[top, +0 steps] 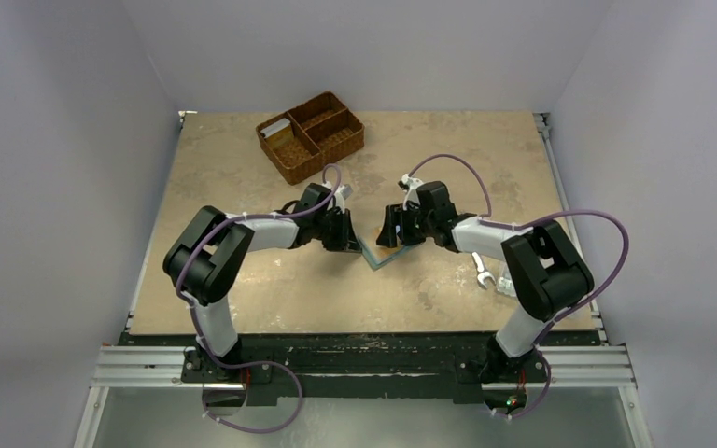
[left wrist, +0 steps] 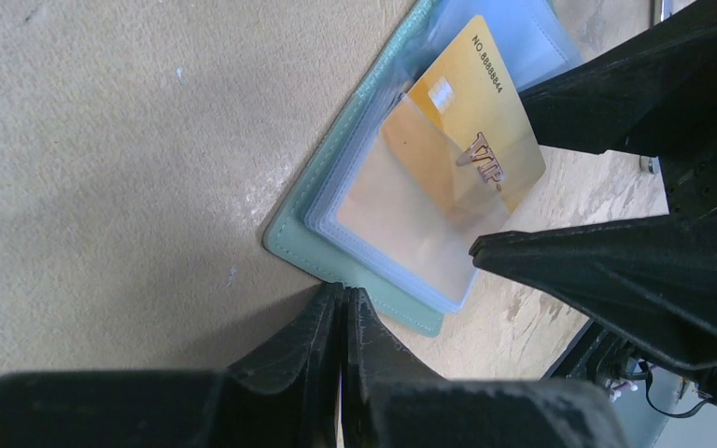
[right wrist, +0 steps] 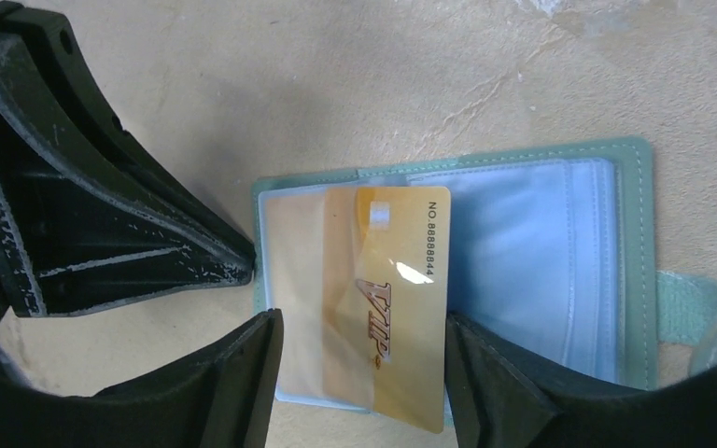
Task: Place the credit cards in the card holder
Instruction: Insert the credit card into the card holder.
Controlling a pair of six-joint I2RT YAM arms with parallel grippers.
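Note:
The teal card holder [top: 379, 255] lies open on the table between my two grippers, its clear sleeves up; it also shows in the left wrist view [left wrist: 299, 245] and the right wrist view [right wrist: 630, 187]. A gold "VIP" credit card [right wrist: 387, 299] sits partly inside a clear sleeve, its right part sticking out; it also shows in the left wrist view [left wrist: 471, 121]. My right gripper [right wrist: 364, 350] is open and straddles the card, the right finger [right wrist: 495, 383] against the card's edge. My left gripper [left wrist: 341, 297] is shut, with its tips at the holder's teal edge.
A brown three-compartment wicker basket [top: 336, 140] stands at the back, with more cards [top: 277, 128] in its left compartment. A silver wrench [top: 482, 272] and a clear plastic box [top: 506, 282] lie at the right, beside the right arm.

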